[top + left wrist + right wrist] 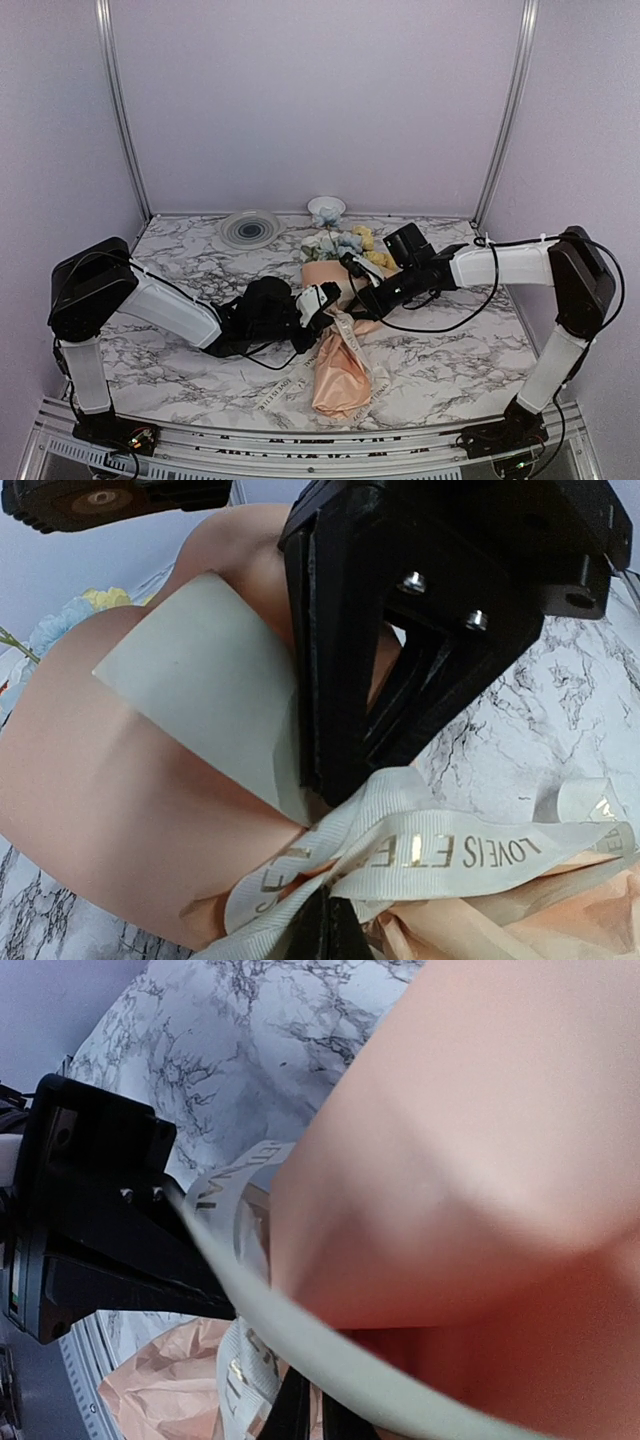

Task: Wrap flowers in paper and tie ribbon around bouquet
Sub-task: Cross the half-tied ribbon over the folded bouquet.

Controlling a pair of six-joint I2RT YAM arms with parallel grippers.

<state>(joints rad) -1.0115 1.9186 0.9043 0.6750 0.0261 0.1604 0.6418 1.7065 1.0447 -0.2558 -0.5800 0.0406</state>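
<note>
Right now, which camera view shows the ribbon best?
Left wrist: the ribbon lies close across the lower frame, its gold lettering readable. Right wrist shows a blurred strand and a few letters. Top external shows only thin pale strips over the paper, lettering barely legible.

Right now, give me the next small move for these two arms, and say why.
Probably draw both arms slightly apart to tighten the tie. The left end effector and the right end effector are each shut on the cream-white printed ribbon, which crosses the peach paper-wrapped bouquet with slack loops showing.
</note>
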